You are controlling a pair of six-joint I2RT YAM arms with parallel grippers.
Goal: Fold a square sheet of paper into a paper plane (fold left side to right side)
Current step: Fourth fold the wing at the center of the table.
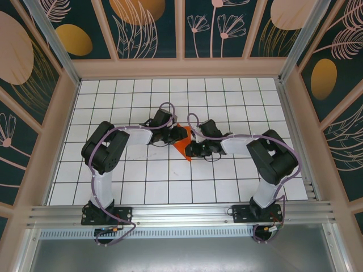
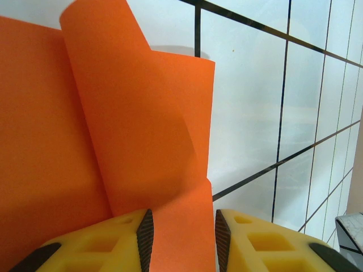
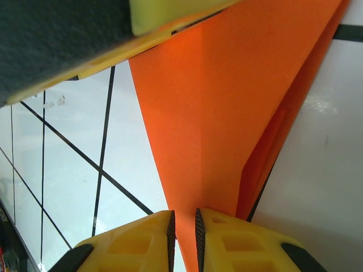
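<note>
Centre of the white gridded table point(image 1: 170, 187): the orange paper point(image 1: 182, 148) lies between the two arms, which both reach inward over it. It is partly folded and looks tapered from above.

Left gripper point(image 2: 183, 221): jaws apart. A flap of the paper curls up off the table and runs through the gap between the yellow fingers. Cannot tell whether the pads touch it.

Right gripper point(image 3: 184, 221): jaws almost together, not yet closed on the narrow end of the paper, which widens away from the fingers. A second layer shows along the right edge of that taper.

In the right wrist view, a finger of the left gripper hangs over the far, wide end of the paper.
</note>
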